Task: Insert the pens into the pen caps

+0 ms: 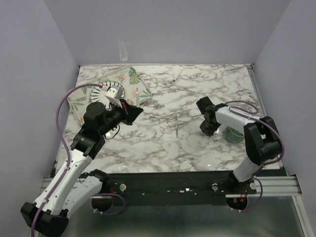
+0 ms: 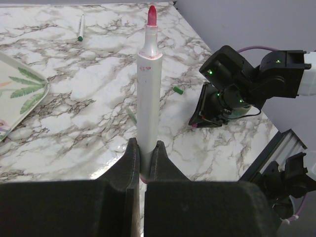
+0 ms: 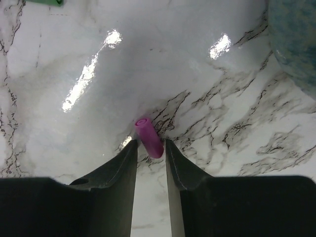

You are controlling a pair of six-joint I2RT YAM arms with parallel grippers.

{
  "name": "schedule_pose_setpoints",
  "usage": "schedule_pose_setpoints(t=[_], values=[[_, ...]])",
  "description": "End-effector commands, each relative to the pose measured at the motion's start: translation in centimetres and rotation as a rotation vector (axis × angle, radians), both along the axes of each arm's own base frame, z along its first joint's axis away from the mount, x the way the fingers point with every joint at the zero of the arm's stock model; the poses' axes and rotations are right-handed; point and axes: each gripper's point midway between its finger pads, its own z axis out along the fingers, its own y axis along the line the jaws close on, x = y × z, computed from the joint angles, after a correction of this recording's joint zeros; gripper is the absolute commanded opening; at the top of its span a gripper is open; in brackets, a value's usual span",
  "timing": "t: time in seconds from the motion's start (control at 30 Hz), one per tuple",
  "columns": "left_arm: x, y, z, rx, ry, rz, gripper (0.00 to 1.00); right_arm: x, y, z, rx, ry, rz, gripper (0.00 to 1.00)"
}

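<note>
Since the pink cap (image 3: 148, 136) lies slanted between the partly open jaws of the right gripper (image 3: 150, 144), closing could squirt it out ahead of them, while the left gripper (image 2: 145, 144) clamps the pink-tipped pen (image 2: 149, 84) by its tail.

Table (image 1: 212, 89): tray (image 1: 136, 79) in the far-left corner, plate (image 1: 101, 93) on it. Glass (image 1: 122, 51) behind the tray, at the back edge. Left gripper (image 2: 144, 148) just in front of the tray's near-right side, pen (image 2: 148, 89) clamped between its fingers and sticking out past the tips. Second pen (image 2: 80, 27) lies on the table at far centre, right of the tray, well apart from the rest. Right gripper (image 3: 150, 148) right of centre, cap (image 3: 149, 138) on the table between its 2 fingers. Second cap (image 2: 177, 90) on the table between the 2 grippers, nearer the right one. Bowl (image 1: 232, 134) just right of the right gripper.
</note>
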Motion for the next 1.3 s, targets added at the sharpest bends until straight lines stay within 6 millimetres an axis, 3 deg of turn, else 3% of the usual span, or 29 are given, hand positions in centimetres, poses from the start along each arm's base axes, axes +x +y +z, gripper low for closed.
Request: schedule_pose_setpoints(t=[0.0,0.13,0.3,0.47,0.57,0.67,0.87,1.0,1.2,1.27], values=[[-0.3,-0.2,0.3,-0.006,-0.018,-0.02,0.0,0.2,-1.6,-0.7,-0.083,0.007,-0.017,0.36],[-0.3,0.0,0.3,-0.004,-0.024,-0.01,0.0,1.5,-1.6,-0.4,-0.117,-0.009,0.076,0.36],[-0.3,0.2,0.4,-0.005,-0.027,-0.004,0.0,1.8,-1.3,-0.5,-0.101,-0.038,0.15,0.35],[-0.3,0.1,0.4,-0.005,-0.028,-0.004,0.0,1.6,-1.3,-0.5,-0.1,-0.034,0.173,0.21],[-0.4,0.2,0.5,-0.006,-0.03,-0.004,0.0,1.6,-1.3,-0.5,-0.097,-0.039,0.17,0.06],[-0.4,0.2,0.5,-0.006,-0.031,-0.002,0.0,1.5,-1.3,-0.5,-0.098,-0.037,0.171,0.01],[-0.2,0.0,0.1,0.002,-0.017,-0.01,0.0,1.7,-0.2,-0.6,-0.043,-0.068,0.272,0.01],[-0.4,-0.8,-0.3,0.003,0.004,-0.059,0.0,3.5,2.3,1.6,0.052,-0.214,0.425,0.01],[-0.8,-2.3,-1.3,0.005,0.054,-0.144,0.0,4.6,3.2,5.2,0.064,-0.288,0.521,0.01],[-0.8,-2.9,-1.7,0.012,0.073,-0.173,0.0,5.2,4.3,7.8,0.108,-0.357,0.565,0.01]])
